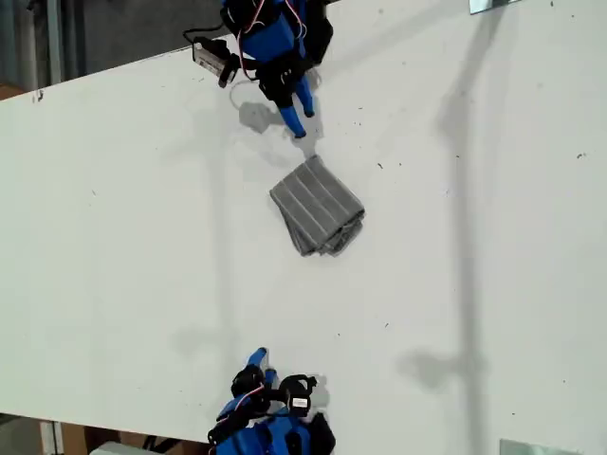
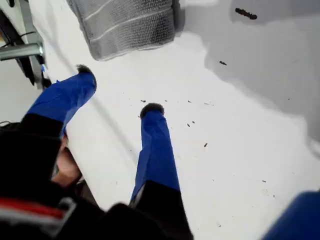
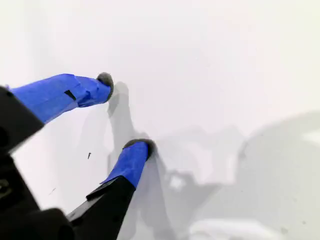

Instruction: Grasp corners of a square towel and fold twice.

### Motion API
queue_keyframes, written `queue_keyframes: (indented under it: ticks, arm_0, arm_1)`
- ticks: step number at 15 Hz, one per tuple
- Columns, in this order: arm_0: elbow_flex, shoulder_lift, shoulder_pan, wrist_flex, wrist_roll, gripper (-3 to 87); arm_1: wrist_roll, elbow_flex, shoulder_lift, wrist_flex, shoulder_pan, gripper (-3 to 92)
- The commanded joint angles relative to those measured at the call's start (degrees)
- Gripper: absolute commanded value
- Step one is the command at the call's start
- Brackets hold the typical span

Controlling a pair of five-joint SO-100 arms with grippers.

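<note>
Risk ahead judged as this: towel [image 1: 317,206] already lies as a small folded wad on the table [image 1: 123,227], one edge bunched and uneven, so any further pinch could catch only the top layer and peel the fold open, or drag the whole wad across the smooth surface; cause would be a shallow or off-corner approach. First end effector [image 2: 117,92] spread wide, holding nothing, tips [image 2: 151,108] just above bare table; towel just ahead of those tips, near but not touching, nearest corner [image 1: 314,160] pointing toward it. Second end effector [image 3: 125,112] also parted, empty, over bare table; towel well apart from it, out of its wrist view, far ahead across the table in the exterior view.
</note>
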Motion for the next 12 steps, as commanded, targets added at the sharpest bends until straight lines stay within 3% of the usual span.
queue_keyframes:
  ticks: [1, 5, 7, 12]
  arm_0:
    - [1.41, 6.94, 3.6, 2.11, -3.96, 21.4]
    - [7.56, 23.2, 27.25, 4.75, -21.45, 21.4]
    - [13.01, 47.02, 38.5, 15.47, -29.0, 21.6]
    - [12.66, 47.81, 44.56, 16.26, -32.78, 20.9]
  arm_1:
    - [0.0, -0.7, 0.0, 0.44, 0.0, 23.8]
    - [0.0, -0.7, 0.0, 0.53, 0.18, 23.8]
    - [0.0, -0.7, 0.0, 0.53, 0.18, 23.9]
    - [-0.35, -0.97, 0.0, 1.14, 0.26, 24.2]
